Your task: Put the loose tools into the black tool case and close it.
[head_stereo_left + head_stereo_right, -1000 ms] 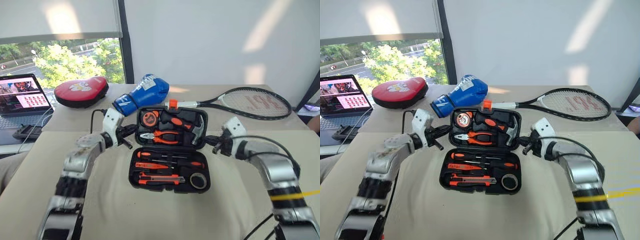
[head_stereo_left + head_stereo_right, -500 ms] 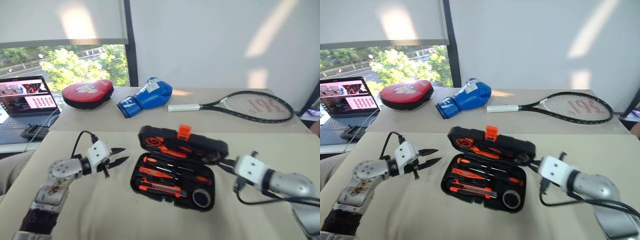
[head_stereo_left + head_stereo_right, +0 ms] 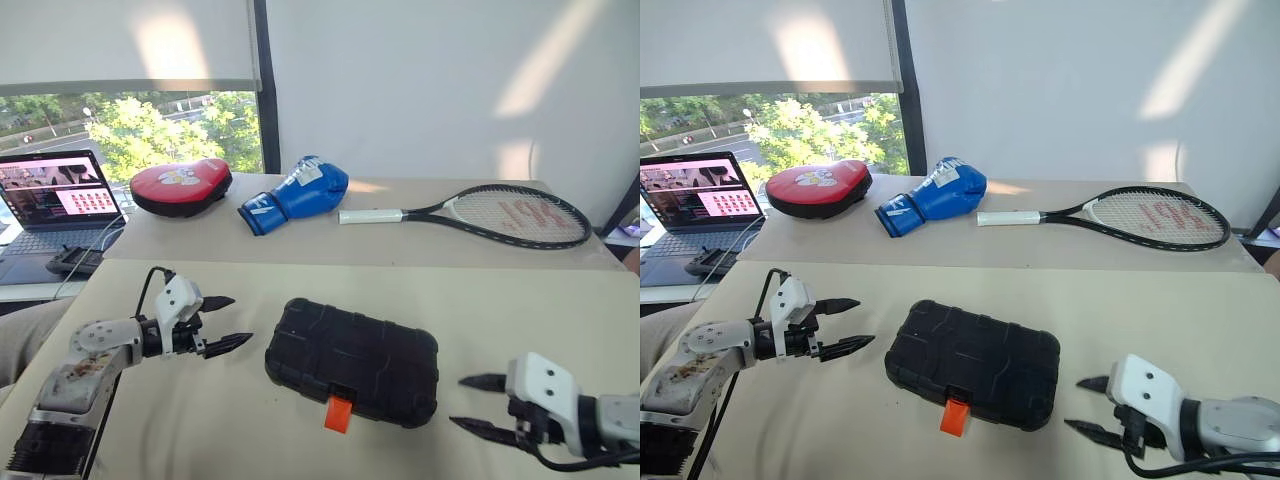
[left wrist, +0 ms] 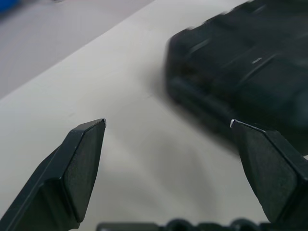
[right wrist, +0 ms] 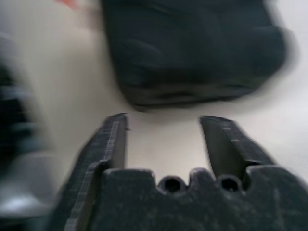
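Beige table, closed black tool case

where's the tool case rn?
In the head views the black tool case lies shut on the near beige table, centred between the left gripper and right gripper, orange latch facing the robot.
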You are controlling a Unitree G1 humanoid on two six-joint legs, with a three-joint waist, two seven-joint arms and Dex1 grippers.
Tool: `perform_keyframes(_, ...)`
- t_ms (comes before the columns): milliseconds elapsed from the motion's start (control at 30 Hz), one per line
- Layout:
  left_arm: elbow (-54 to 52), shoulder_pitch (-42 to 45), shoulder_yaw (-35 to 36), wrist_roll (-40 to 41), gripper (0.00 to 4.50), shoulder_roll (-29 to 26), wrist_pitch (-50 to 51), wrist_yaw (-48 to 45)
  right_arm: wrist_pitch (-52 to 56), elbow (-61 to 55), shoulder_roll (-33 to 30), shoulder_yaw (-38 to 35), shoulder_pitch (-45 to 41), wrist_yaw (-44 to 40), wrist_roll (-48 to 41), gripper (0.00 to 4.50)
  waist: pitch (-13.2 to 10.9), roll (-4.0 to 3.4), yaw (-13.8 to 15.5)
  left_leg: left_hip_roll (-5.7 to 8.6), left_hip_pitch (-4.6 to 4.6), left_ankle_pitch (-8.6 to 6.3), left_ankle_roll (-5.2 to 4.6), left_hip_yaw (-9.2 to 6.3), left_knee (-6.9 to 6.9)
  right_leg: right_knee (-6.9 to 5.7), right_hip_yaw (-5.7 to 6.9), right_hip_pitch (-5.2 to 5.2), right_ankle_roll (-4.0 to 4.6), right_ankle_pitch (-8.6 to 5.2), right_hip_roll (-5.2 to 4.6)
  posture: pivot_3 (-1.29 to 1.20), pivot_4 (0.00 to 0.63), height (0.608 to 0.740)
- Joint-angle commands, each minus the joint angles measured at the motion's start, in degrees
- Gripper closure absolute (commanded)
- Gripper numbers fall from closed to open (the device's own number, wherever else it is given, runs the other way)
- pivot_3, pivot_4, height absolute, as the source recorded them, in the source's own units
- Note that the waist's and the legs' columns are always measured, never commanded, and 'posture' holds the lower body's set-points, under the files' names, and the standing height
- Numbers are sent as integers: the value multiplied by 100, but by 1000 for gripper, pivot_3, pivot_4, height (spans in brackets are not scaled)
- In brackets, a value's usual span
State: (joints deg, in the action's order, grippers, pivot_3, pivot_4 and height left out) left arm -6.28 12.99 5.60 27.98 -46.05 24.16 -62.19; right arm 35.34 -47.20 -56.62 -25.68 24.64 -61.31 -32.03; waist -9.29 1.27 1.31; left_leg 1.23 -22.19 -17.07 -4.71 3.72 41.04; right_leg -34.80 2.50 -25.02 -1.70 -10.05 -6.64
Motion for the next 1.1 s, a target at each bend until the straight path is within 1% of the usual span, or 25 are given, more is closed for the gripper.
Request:
perform_keyframes(33,-477,40,163,523,525,-277,548,-332,651,-566,-250,178,-342,66,-951,3190,-2,3,-34,-2,0,-2,-4,0,-1,0,-2,-1,0,0,0,0,150,740)
perform_keyframes(67,-604,57,208,696,830,-389,734,-466,798,-658,-342,605,-606,223,-913,3603,-2,3,-53,-4,0,-3,-4,0,0,-1,-1,-4,3,-1,3,0,150,740)
perform_keyframes(100,-734,70,235,831,1240,-499,864,-592,928,-684,-391,1074,-893,400,-794,3970,-4,7,-62,-6,2,-2,-3,1,-4,-3,-1,-6,7,-3,7,0,150,740)
perform_keyframes(133,-883,77,264,992,1590,-621,1042,-702,1060,-609,-372,1626,-1239,624,-545,4288,-7,13,-67,-10,5,-1,-1,0,-3,-5,1,-5,12,-6,10,0,150,740)
perform_keyframes(167,-992,79,280,1103,1863,-703,1161,-761,1157,-544,-363,2002,-1488,790,-387,4484,-9,18,-66,-13,3,1,3,0,-3,-7,5,-10,21,-12,11,0,150,740)
perform_keyframes(200,-1118,71,309,1192,2366,-767,1253,-775,1201,-448,-376,2369,-1704,916,-162,4500,-9,16,-65,-15,1,3,7,0,-6,-10,10,-14,29,-17,13,0,150,740)
perform_keyframes(233,-1263,43,354,1303,2763,-856,1358,-812,1203,-332,-360,2748,-1943,1040,112,4500,-10,12,-57,-11,2,11,19,0,-8,-14,11,-17,34,-20,14,0,150,740)
perform_keyframes(267,-1413,3,416,1422,3052,-939,1471,-821,1247,-181,-295,3040,-2189,1217,335,4500,-10,12,-51,-8,0,22,38,0,-8,-15,13,-18,35,-22,16,0,150,740)
perform_keyframes(333,-1694,-92,559,1602,3941,-1075,1604,-826,1293,139,-187,3481,-2655,1474,718,4500,-10,14,-51,-7,-4,25,43,1,-9,-16,18,-19,36,-22,26,0,150,740)
perform_keyframes(367,-1817,-139,644,1727,4370,-1124,1720,-801,1350,335,-66,3573,-2899,1648,855,4500,-10,15,-57,-4,-6,25,43,1,-8,-15,18,-19,36,-22,30,0,150,740)
perform_keyframes(400,-1923,-191,715,1775,4491,-1153,1756,-766,1452,507,15,3588,-3121,1735,893,4500,-11,21,-62,-4,-5,25,43,1,-8,-14,17,-17,36,-22,30,0,150,740)
perform_keyframes(500,-2203,-324,917,1936,4491,-1161,1866,-594,1734,1195,350,3498,-3871,2045,1003,4500,-14,24,-91,-3,-3,26,42,10,0,-15,9,-14,39,-19,30,0,150,740)
perform_keyframes(633,-2461,-430,1081,2111,4491,-1145,1974,-382,1770,2073,615,3634,-4819,2026,1159,4500,-15,23,-73,-4,-2,33,40,11,6,-18,9,-15,52,-11,36,0,150,740)
perform_keyframes(700,-2542,-447,1133,2183,4491,-1143,2008,-301,1570,2662,753,3893,-5326,1979,1425,4500,-15,23,-73,-5,-4,37,46,11,4,-19,9,-19,51,-9,48,0,150,740)
perform_keyframes(767,-2631,-372,1113,2193,4491,-1074,1978,-120,1059,3680,1106,4215,-5978,1961,1826,4500,-16,24,-105,-6,-2,42,55,10,-6,-18,11,-20,52,-9,60,0,150,740)
perform_keyframes(800,-2685,-299,1060,2173,4491,-1008,1935,9,871,4071,1244,4281,-6183,1930,1935,4500,-16,25,-139,-7,-2,44,59,12,-7,-18,9,-21,53,-8,66,0,150,740)
perform_keyframes(833,-2728,-197,999,2185,4491,-937,1948,178,836,4229,1299,4200,-6244,1830,1882,4500,-16,24,-147,-7,-3,46,61,12,-9,-18,7,-21,55,-7,71,0,150,740)
perform_keyframes(900,-2783,-63,921,2229,4491,-858,2006,394,842,4248,1261,4006,-6207,1653,1790,4500,-17,22,-127,-6,-4,47,62,11,-12,-20,6,-23,55,-7,70,0,150,740)
perform_keyframes(933,-2802,25,873,2274,4500,-766,2055,560,953,4014,1118,3802,-6042,1523,1635,3905,-17,22,-108,-6,-5,47,62,7,-15,-20,11,-21,55,-7,69,0,150,740)
perform_keyframes(967,-2814,89,808,2281,4500,-696,2073,678,1099,3762,1015,3586,-5878,1431,1462,3723,-18,20,-62,-6,-6,47,61,5,-15,-22,16,-22,55,-7,67,0,150,740)
perform_keyframes(1000,-2814,150,754,2283,4500,-645,2095,765,1205,3591,949,3434,-5768,1365,1341,3326,-18,20,-35,-5,-12,46,59,2,-17,-19,19,-23,53,-8,64,0,150,740)
perform_keyframes(1067,-2771,278,557,2207,3974,-591,2074,771,1540,3073,860,3060,-5451,1367,1049,2679,-18,19,-34,-4,-21,43,54,-5,-16,-17,27,-22,47,-11,61,0,150,740)
perform_keyframes(1100,-2740,338,481,2183,3653,-565,2057,773,1698,2845,836,2908,-5316,1361,900,2254,-18,19,-44,-3,-27,40,50,-5,-17,-18,27,-21,46,-10,61,0,150,740)
